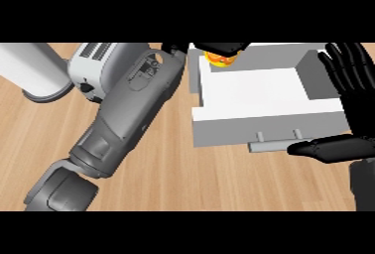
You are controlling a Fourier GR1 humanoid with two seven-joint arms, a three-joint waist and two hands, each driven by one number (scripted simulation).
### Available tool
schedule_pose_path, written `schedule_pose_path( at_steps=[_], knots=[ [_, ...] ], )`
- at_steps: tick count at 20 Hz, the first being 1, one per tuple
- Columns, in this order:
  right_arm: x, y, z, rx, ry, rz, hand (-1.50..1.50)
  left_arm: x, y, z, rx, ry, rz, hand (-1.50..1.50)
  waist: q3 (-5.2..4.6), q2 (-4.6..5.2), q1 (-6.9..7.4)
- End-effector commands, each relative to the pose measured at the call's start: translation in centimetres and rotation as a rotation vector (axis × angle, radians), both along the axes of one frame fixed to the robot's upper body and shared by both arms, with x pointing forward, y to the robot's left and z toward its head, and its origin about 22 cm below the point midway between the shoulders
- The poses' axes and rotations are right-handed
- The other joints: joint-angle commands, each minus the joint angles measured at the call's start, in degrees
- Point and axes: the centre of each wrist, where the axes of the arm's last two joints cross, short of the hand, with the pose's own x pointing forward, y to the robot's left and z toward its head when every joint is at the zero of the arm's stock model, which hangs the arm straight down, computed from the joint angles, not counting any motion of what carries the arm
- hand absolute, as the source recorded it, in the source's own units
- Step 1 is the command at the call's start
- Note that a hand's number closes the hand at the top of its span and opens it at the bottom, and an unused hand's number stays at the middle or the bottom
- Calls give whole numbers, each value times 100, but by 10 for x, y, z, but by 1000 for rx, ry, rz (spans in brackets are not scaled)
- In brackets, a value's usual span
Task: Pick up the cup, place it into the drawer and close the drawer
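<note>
The left hand (223, 47) is showing only as black fingers (233, 46) at the far back corner of the drawer (264, 94), curling over the cup (219, 59) and grasping it from above. The cup, orange and yellow, is being held over the drawer's back left corner, mostly hidden under those fingers. The grey left forearm (132, 109) is running diagonally from the lower left of the view up to that corner, lying just beside the drawer's left wall.

The right hand (344, 99) is standing open along the drawer's right edge, its fingers (344, 59) straight and released, pointing toward the far side, its thumb (326, 149) lying across the near right corner just beside the handle (278, 144). It is holding nothing.

The drawer is standing pulled out, white, with a broad bare floor between the cup and the front wall. Its front edge and grey handle are facing the near side, with open wooden desk (219, 178) in front.

To the left, a white cylinder (33, 69) and a white-grey appliance (99, 62) are sitting at the far edge of the desk, the forearm passing over the appliance's right side. No writing can be read on anything.
</note>
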Motion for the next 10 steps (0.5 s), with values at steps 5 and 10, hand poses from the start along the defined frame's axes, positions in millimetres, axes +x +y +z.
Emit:
schedule_pose_path(
  at_steps=[5,10],
  knots=[
    [8,8,13,8,-31,55,-150,3,-3,-26,167,169,-24,150,6,110,-365],
    [8,14,12,3,-37,75,-150,2,-1,-40,252,186,-52,150,8,153,-565]
  ],
)
